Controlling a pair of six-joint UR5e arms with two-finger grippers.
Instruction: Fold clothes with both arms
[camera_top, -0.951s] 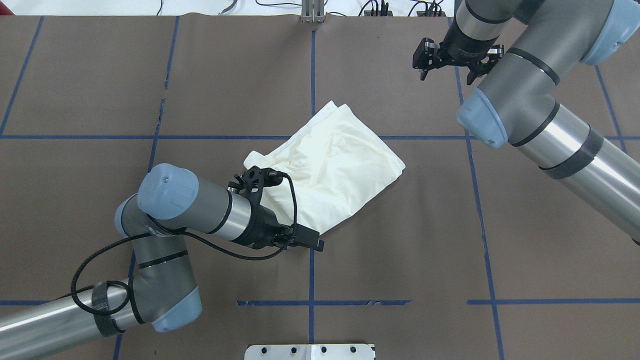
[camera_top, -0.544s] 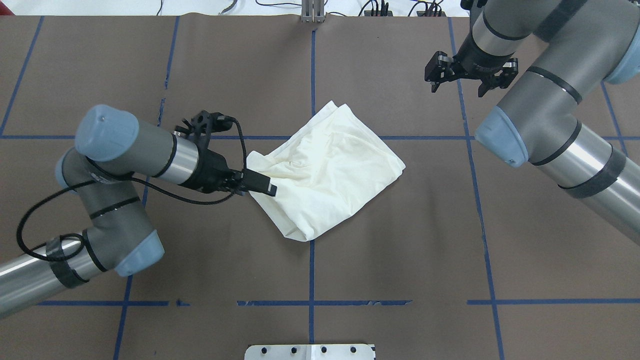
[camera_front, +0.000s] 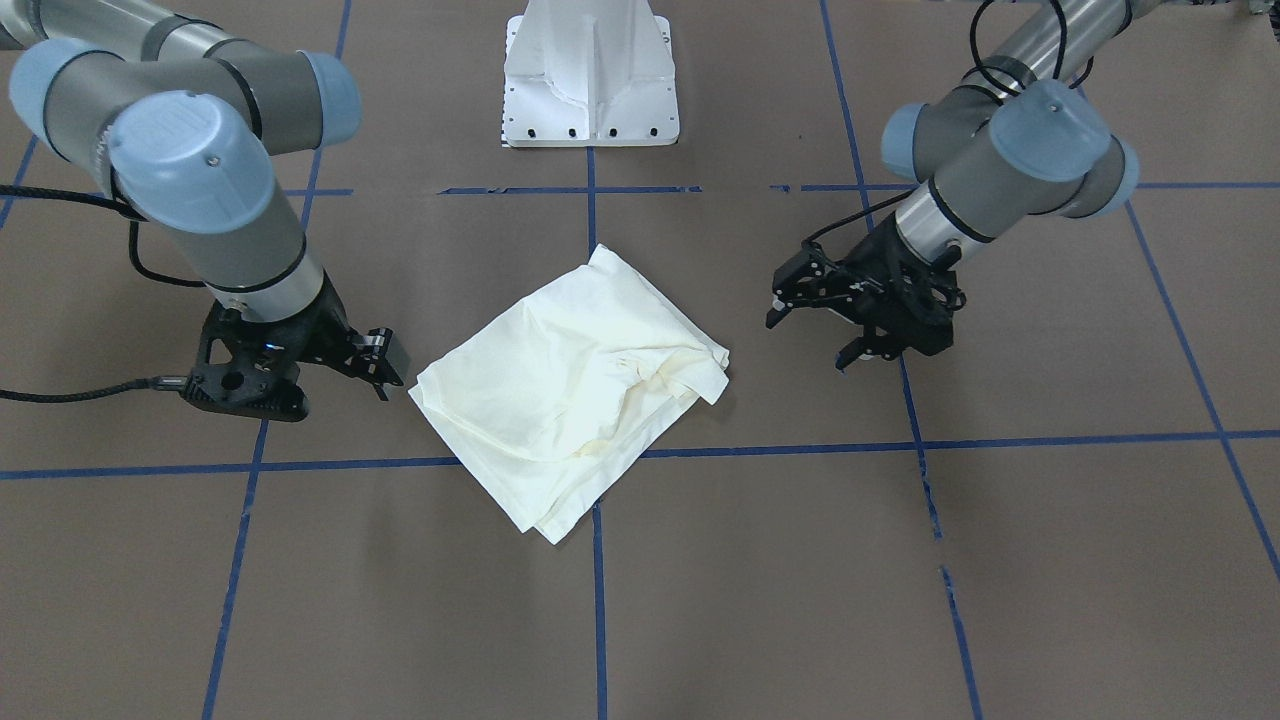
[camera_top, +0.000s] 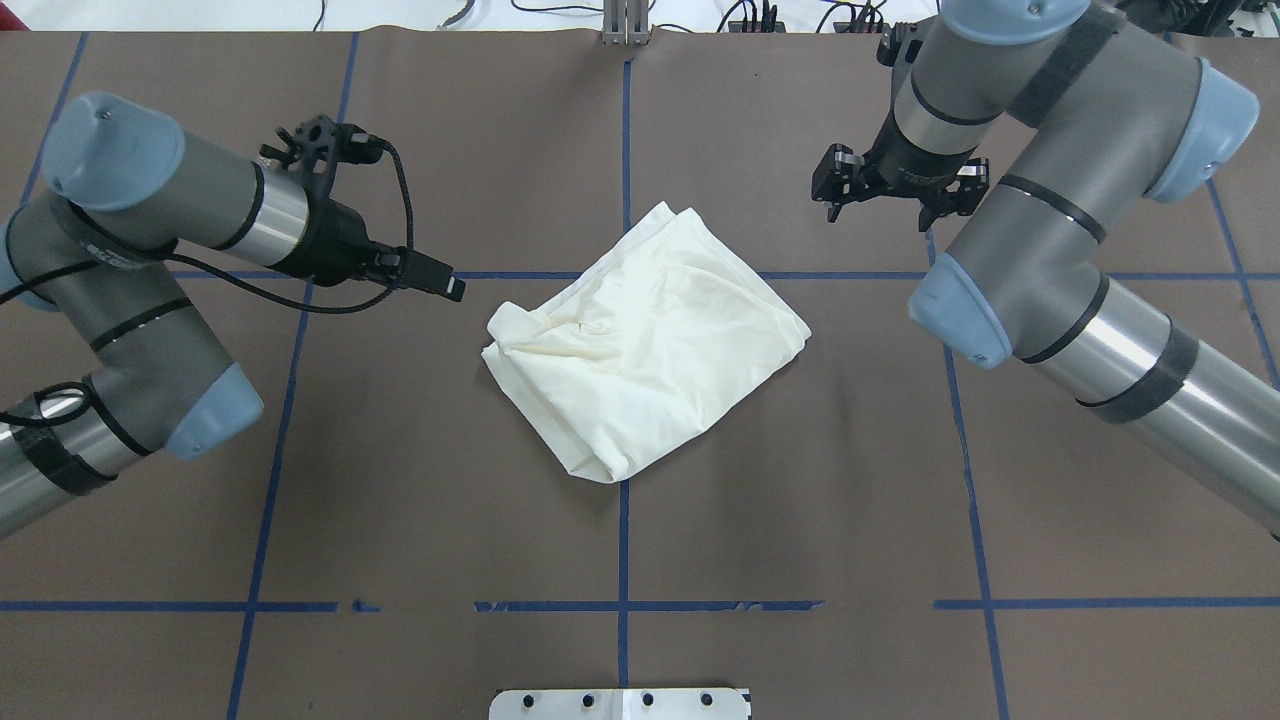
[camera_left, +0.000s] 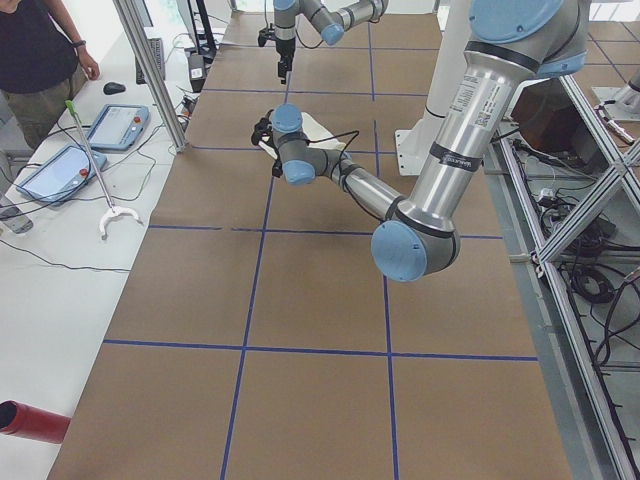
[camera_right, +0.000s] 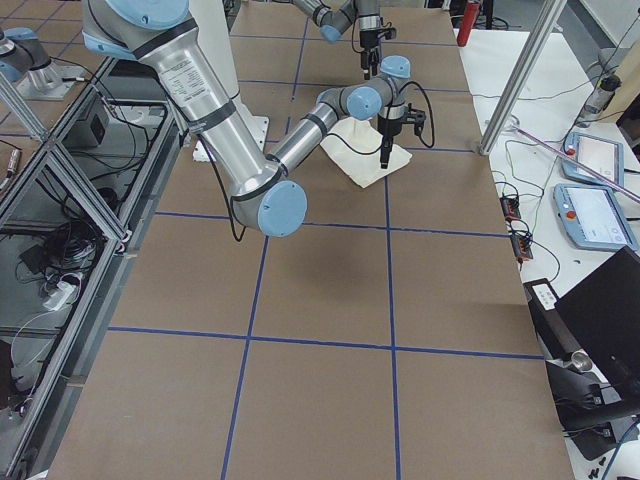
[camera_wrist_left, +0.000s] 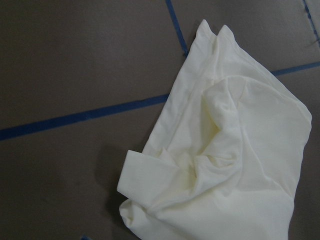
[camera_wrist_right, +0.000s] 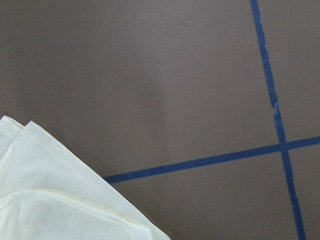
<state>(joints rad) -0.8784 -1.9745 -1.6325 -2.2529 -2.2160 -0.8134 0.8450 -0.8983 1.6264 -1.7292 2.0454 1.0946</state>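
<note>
Brown taped worktop carries the shirt, folded, at centre. Left pincer has left the shirt's edge and pulled back, released and empty. Right pincer released, well apart. Fold not yet finished, arms clear of it.

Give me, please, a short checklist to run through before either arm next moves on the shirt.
1. The shirt rests on the table, held by nothing: ok.
2. The left gripper is open, empty and beside the shirt without touching it: ok.
3. The right gripper is open, empty and apart from the shirt: ok.
4. The fold is tidy: not ok; the corner nearest the left gripper is rumpled and bunched.
5. Where the print lies: cannot tell; only plain cream cloth shows.
</note>
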